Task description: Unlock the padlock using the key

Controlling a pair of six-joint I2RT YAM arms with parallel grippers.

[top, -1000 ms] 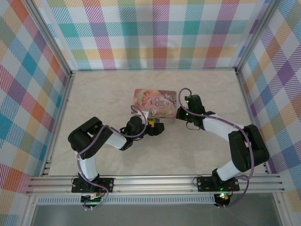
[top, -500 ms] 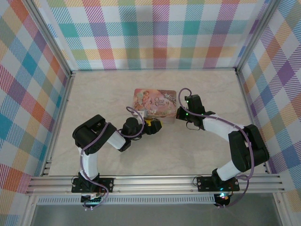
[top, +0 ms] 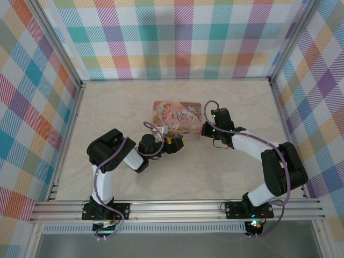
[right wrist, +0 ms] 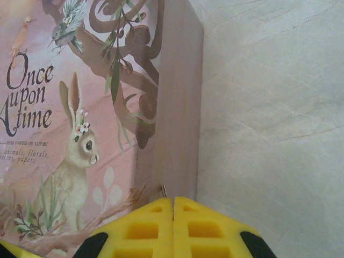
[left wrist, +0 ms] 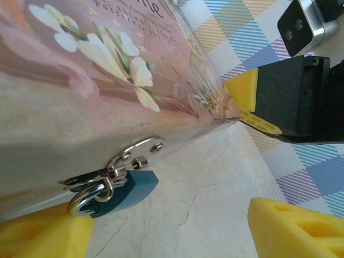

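Note:
A pink illustrated tin (top: 177, 117) lies mid-table. In the left wrist view a tiny blue padlock with a silvery shackle (left wrist: 119, 171) hangs at the hasp on the tin's (left wrist: 97, 80) front wall, with metal rings. My left gripper (left wrist: 172, 231) is open, one yellow finger (left wrist: 37, 236) right by the rings, the other (left wrist: 295, 226) far to the right over bare table. My right gripper (right wrist: 173, 200) is shut, its tips against the tin's (right wrist: 80, 107) right-hand corner, empty.
The marble-look table (top: 226, 166) is walled on three sides by plaid panels (top: 177, 37). An aluminium rail (top: 177, 207) runs along the near edge. In the left wrist view the right gripper (left wrist: 244, 105) presses on the tin's far corner.
The left arm's elbow has swung right and forward, and its gripper has drawn slightly left along the tin's front, jaws a little narrower. The right arm and the tin have not moved.

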